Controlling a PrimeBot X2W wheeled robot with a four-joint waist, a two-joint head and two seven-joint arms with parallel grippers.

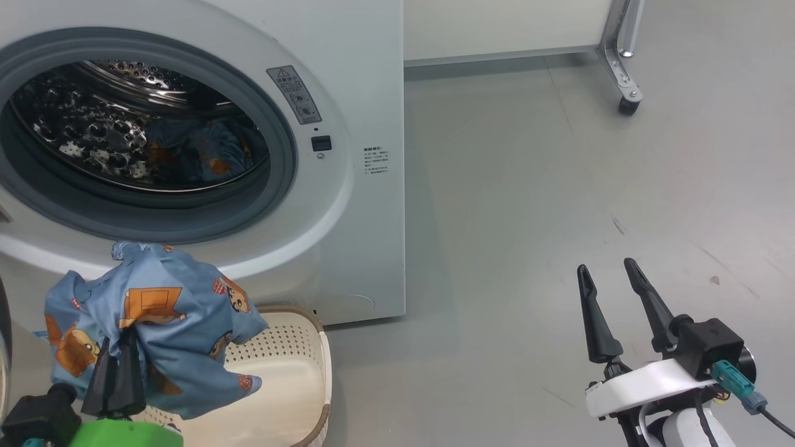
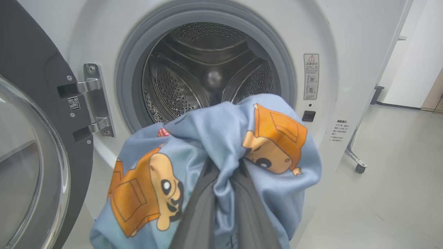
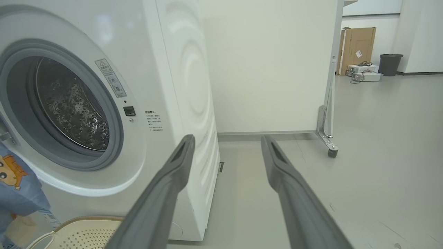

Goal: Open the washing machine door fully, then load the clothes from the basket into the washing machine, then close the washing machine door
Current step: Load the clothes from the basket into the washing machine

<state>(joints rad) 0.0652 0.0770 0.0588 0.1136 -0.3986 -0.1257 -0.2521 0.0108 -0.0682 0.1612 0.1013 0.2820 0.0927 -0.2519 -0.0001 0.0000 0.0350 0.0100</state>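
In the head view, the left tool [image 1: 121, 347] is pressed together on a bunched blue garment [image 1: 161, 304], which drapes over and around its dark fingers. Just beyond the tool, under the hanging cloth, sits the basket [image 1: 292, 366], close against the foot of the washing machine [image 1: 366, 93]. Ahead of the tool and higher up is the open drum [image 1: 93, 124], with a second garment [image 1: 205, 155] lying inside it. The right tool [image 1: 606, 267] hangs well apart from all this over the grey floor [image 1: 528, 186], its fingers spread with nothing between them.

In the left wrist view, the blue garment is pinched between the two fingers and billows right in front of the tool. The drum mouth lies straight ahead beyond the cloth. To the tool's left, the washing machine door [image 2: 38, 62] is swung open on its metal hinge [image 2: 95, 100].

In the right wrist view, the spread fingers frame the floor. The washing machine stands to the tool's left, with the basket rim low on that side. A white wheeled partition [image 3: 270, 69] stands ahead.
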